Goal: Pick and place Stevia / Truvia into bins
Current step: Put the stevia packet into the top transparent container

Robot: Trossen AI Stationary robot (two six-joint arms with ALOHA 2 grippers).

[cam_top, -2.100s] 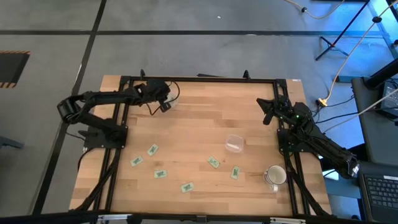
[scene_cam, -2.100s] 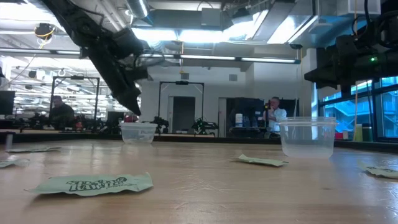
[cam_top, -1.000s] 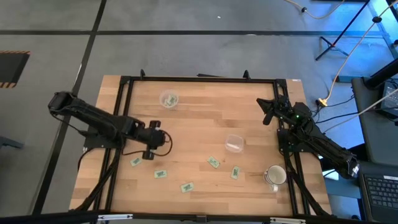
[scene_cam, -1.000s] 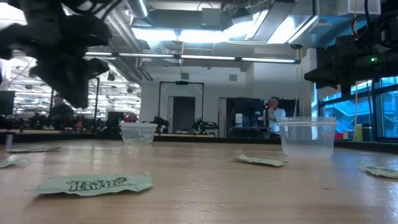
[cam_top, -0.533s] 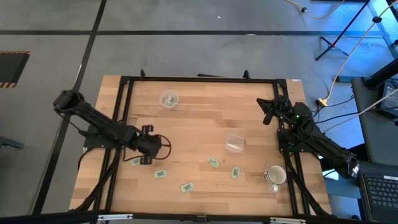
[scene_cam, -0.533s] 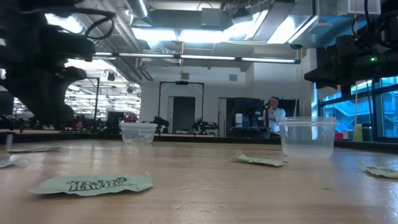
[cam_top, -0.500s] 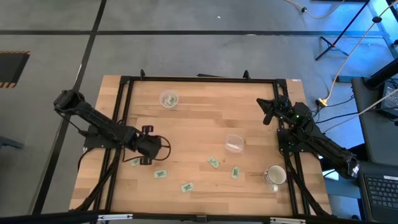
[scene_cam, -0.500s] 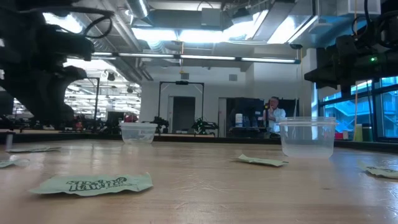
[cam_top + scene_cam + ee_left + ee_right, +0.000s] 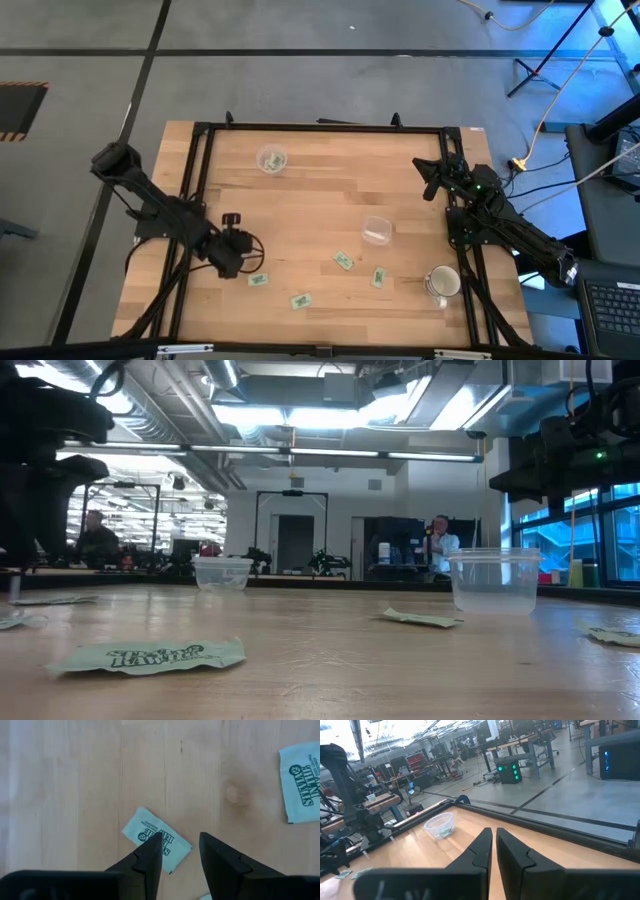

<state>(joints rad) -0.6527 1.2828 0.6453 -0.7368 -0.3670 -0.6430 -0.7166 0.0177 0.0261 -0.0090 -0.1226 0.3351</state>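
My left gripper (image 9: pixel 231 262) hangs open over the table's front left. In the left wrist view its fingers (image 9: pixel 150 857) straddle a green Stevia packet (image 9: pixel 156 839) lying flat on the wood, with nothing between them. A second packet (image 9: pixel 303 784) lies close by. More packets (image 9: pixel 258 280) (image 9: pixel 300 300) (image 9: pixel 344 261) (image 9: pixel 378 277) are scattered along the front. One clear bin (image 9: pixel 271 160) at the back left holds something green; the other bin (image 9: pixel 376 230) stands mid-right. My right gripper (image 9: pixel 493 837) is shut and holds nothing, parked at the right edge (image 9: pixel 433 183).
A white mug (image 9: pixel 442 283) stands at the front right, near a packet. A black frame (image 9: pixel 320 127) rims the wooden table. In the low view a packet (image 9: pixel 150 655) lies nearest the camera, and a person (image 9: pixel 440 550) stands far off in the room.
My left arm swung from the back left toward the front left and came down over a packet. Its fingers spread wider. The right arm stayed still.
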